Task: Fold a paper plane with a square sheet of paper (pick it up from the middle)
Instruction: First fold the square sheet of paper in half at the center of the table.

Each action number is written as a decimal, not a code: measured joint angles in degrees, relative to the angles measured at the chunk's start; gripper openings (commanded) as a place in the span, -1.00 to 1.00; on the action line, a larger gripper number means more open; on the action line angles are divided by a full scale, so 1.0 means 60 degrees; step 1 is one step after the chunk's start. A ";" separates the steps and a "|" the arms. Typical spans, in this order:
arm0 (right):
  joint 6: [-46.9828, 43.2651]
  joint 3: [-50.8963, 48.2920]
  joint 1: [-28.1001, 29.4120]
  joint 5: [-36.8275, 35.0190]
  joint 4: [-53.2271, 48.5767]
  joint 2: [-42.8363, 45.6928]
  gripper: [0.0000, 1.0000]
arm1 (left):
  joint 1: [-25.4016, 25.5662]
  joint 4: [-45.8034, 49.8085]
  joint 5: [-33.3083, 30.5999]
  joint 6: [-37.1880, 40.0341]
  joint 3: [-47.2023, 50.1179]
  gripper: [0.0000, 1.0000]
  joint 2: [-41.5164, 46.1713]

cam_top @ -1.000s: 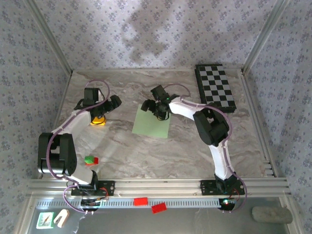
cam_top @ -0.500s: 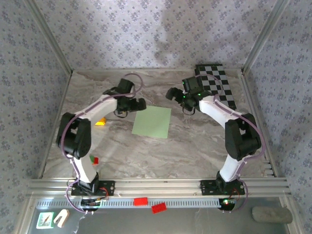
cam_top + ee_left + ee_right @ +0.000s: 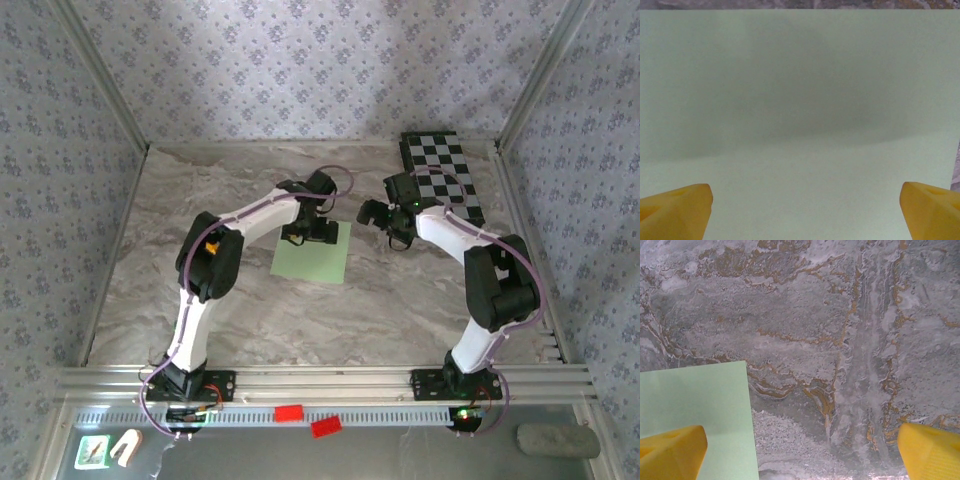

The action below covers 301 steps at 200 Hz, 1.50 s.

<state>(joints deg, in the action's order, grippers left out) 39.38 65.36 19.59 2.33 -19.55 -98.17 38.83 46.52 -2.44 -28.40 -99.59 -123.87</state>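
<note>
Left pincer [image 3: 308,230] and right pincer [image 3: 385,216] both gape wide and empty at the square sheet of paper [image 3: 318,260].
The sheet lies flat on the bench [image 3: 250,300], directly beneath the left pincer's spread yellow fingertips [image 3: 675,210]. The right pincer hangs beside the sheet's far corner, with one fingertip [image 3: 672,452] above that corner and bare bench under the other. The checkered board [image 3: 445,180] lies just beyond it.

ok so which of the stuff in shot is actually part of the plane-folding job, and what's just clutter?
Job:
- square sheet of paper, flat, no folds
- left hand, open over the sheet
- right hand, open at the sheet's edge

Lying about:
- checkered board, far right
- red tags on the front rail
</note>
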 measured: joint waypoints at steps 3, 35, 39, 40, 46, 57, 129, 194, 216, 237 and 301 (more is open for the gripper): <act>0.0000 0.0000 -0.0011 -0.0007 0.0000 0.0000 1.00 | 0.0022 0.0047 -0.0004 0.0011 -0.0055 0.90 -0.0051; 0.0004 -0.0106 -0.0109 -0.0015 0.0004 0.0007 1.00 | 0.0197 0.0452 -0.0109 0.0055 -0.0495 0.87 -0.0506; 0.0004 -0.0124 -0.0124 -0.0015 0.0000 0.0007 1.00 | 0.0222 0.0477 -0.0124 0.0055 -0.0510 0.87 -0.0546; 0.0004 -0.0127 -0.0127 -0.0015 0.0000 0.0007 1.00 | 0.0222 0.0484 -0.0131 0.0058 -0.0514 0.87 -0.0554; 0.0004 -0.0153 -0.0131 -0.0015 0.0000 0.0007 1.00 | 0.0244 0.0535 -0.0178 0.0058 -0.0521 0.86 -0.0597; 0.0004 -0.0175 -0.0149 -0.0015 0.0000 0.0007 1.00 | 0.0273 0.0619 -0.0248 0.0055 -0.0521 0.86 -0.0674; 0.0036 -0.0211 -0.0182 -0.0015 0.0007 0.0007 1.00 | 0.0299 0.0681 -0.0321 0.0047 -0.0554 0.81 -0.0812; 0.0040 -0.0229 -0.0255 -0.0011 0.0007 0.0007 1.00 | 0.0302 0.0514 -0.0317 0.0051 -0.0433 0.74 -0.0790; 0.0044 -0.0229 -0.0255 -0.0011 0.0007 0.0007 1.00 | 0.0302 0.0474 -0.0321 0.0051 -0.0412 0.68 -0.0776; 0.0076 -0.0229 -0.0277 -0.0004 0.0011 0.0011 1.00 | 0.0299 0.0379 -0.0317 0.0044 -0.0321 0.52 -0.0718; 0.0182 -0.0714 -0.0430 0.0459 0.0801 0.0514 0.95 | -0.0069 -0.0437 0.0852 -0.0175 0.0874 -0.30 0.0204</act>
<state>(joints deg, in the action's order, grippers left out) 40.47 61.08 17.02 5.08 -14.74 -95.09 38.41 43.90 2.68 -29.45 -94.35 -122.65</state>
